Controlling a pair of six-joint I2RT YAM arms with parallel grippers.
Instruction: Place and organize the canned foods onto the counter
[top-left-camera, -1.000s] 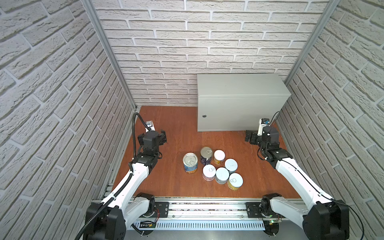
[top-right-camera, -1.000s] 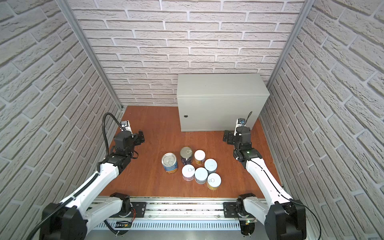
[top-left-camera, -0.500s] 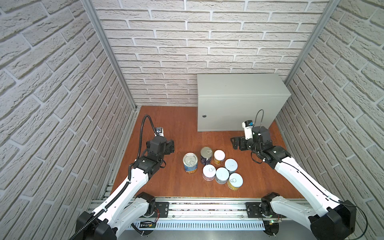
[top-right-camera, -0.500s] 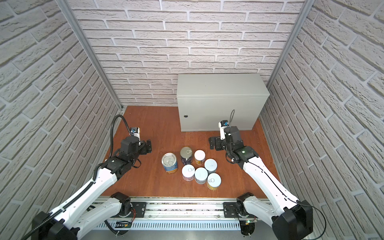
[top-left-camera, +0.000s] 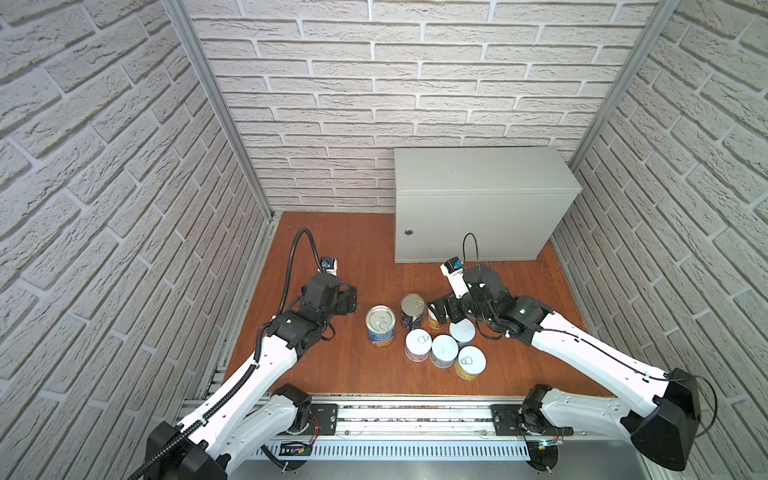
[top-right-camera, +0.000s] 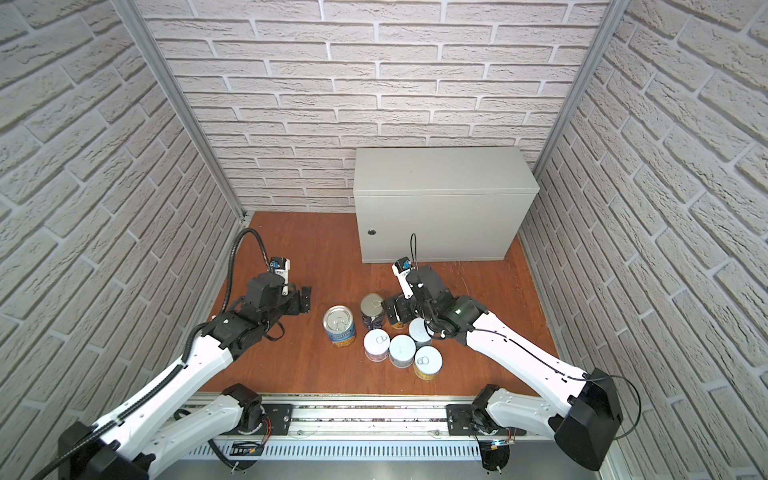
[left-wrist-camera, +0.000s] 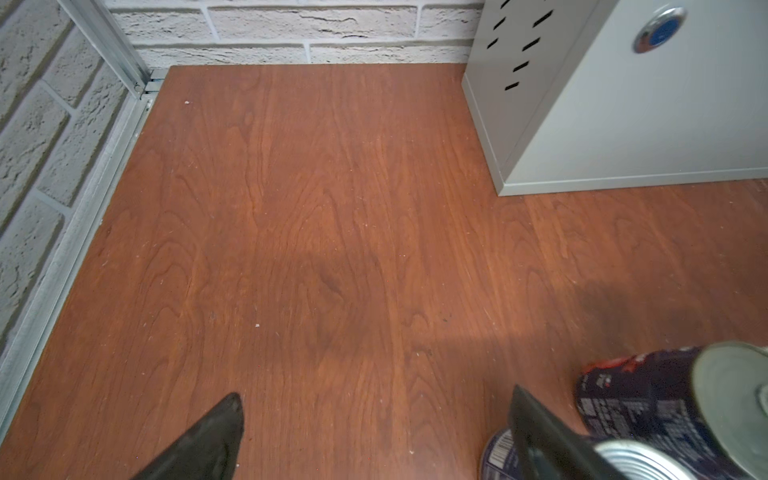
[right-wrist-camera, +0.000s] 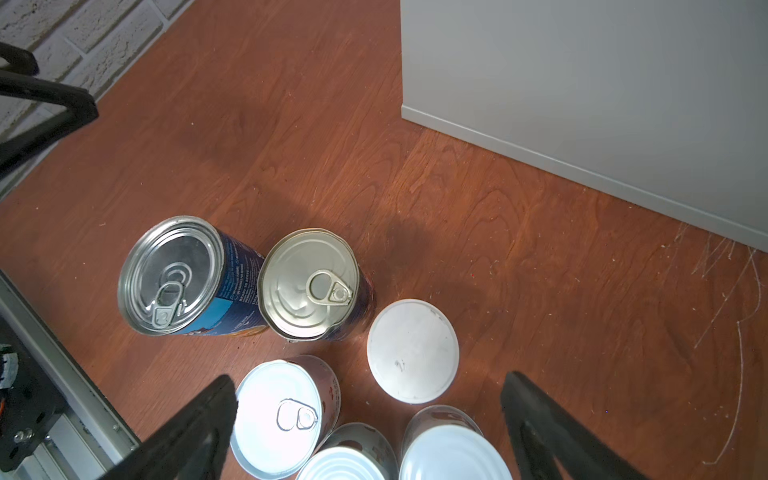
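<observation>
Several canned foods stand clustered on the wooden floor: a tall blue can (top-left-camera: 380, 326) (top-right-camera: 340, 324) (right-wrist-camera: 178, 274), a tall dark navy can (top-left-camera: 412, 309) (right-wrist-camera: 311, 282) (left-wrist-camera: 636, 407) and short cans (top-left-camera: 444, 351) (right-wrist-camera: 413, 351) with pale lids. The counter (top-left-camera: 478, 170) (top-right-camera: 440, 174) is a grey box at the back right with nothing on top. My left gripper (top-left-camera: 352, 300) (left-wrist-camera: 376, 392) is open, just left of the blue can, holding nothing. My right gripper (top-left-camera: 440, 309) (right-wrist-camera: 370, 380) hangs open above the short cans, covering one in both top views.
White brick walls close in on three sides. A metal rail (top-left-camera: 415, 415) runs along the near edge. Bare wooden floor (top-left-camera: 353, 249) lies left of the counter and behind the cans. The counter's front carries a round lock (top-left-camera: 409, 232).
Both arms have swung inward from the side walls. The left gripper has come up beside the blue can; the right gripper has moved from near the counter to over the short cans.
</observation>
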